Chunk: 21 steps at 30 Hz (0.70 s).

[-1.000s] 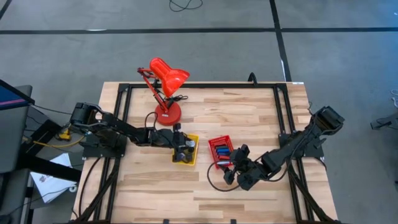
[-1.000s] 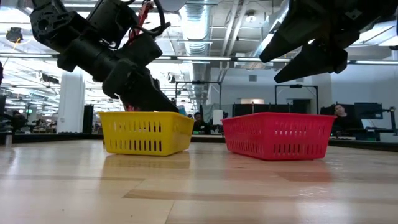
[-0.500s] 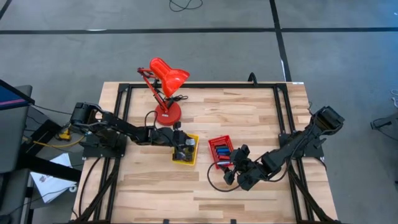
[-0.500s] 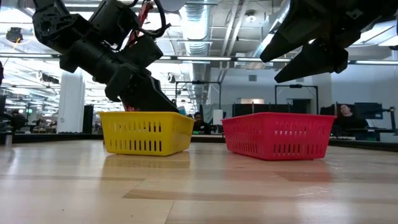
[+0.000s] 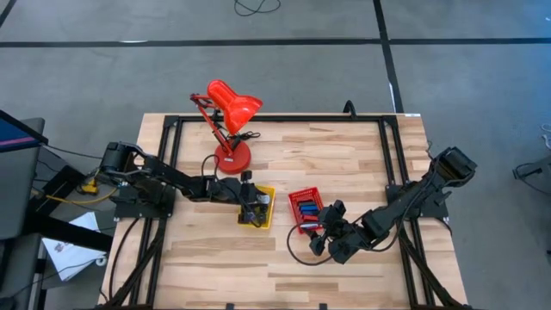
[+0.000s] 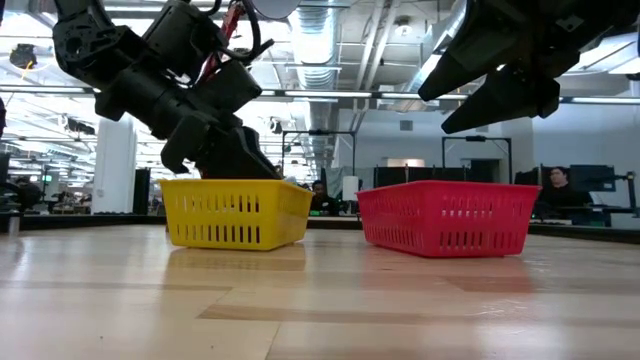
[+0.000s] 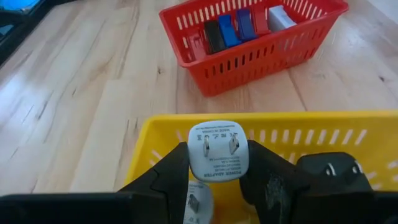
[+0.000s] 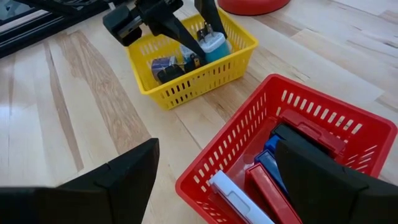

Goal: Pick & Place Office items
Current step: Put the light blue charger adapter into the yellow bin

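My left gripper (image 5: 251, 205) reaches into the yellow basket (image 7: 186, 121) at the table's middle and is shut on a white plug adapter (image 7: 217, 149) with two metal prongs. A black adapter (image 7: 329, 168) and another white piece (image 7: 199, 202) lie in that basket. To its right stands the red basket (image 8: 249, 137), with flat blue, red, black and white office items (image 7: 239, 28) on edge inside. My right gripper (image 8: 217, 186) hangs open above the red basket's near right side, touching nothing. My left gripper pinches the white adapter's two opposite sides (image 7: 193, 155) between its two fingers. The fingers slant down into the yellow basket from the table's left. The adapter's pronged face is turned back toward the wrist. It sits at about rim height (image 8: 213, 42), above the other pieces.
A big red desk lamp (image 5: 228, 112) stands behind the yellow basket, its base (image 8: 249, 5) close to the basket's far side. Black frame rails (image 5: 168, 172) run along the table's left and right edges. Bare wood lies along the near edge.
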{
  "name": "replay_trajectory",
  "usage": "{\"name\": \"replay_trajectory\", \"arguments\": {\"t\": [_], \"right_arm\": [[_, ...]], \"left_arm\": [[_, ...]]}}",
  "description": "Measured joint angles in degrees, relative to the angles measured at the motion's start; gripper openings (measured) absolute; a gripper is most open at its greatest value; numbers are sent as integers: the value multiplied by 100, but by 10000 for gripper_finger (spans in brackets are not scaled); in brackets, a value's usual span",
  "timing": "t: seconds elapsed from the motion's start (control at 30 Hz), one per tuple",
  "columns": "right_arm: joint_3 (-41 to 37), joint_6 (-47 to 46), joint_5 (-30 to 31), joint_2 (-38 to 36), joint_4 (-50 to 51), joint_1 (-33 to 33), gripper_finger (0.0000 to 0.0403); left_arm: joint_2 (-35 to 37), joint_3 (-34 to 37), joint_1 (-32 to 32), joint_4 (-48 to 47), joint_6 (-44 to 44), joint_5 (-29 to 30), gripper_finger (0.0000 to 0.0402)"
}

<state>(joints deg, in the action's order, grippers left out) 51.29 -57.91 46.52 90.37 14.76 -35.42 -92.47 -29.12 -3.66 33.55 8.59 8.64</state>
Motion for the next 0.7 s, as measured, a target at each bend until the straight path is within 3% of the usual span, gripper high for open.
{"name": "replay_trajectory", "arguments": {"t": [0.7], "right_arm": [[0, -9, -11, 0, -4, 0, 312]], "left_arm": [[11, -11, 118, -350, -453, -58, 131]]}}
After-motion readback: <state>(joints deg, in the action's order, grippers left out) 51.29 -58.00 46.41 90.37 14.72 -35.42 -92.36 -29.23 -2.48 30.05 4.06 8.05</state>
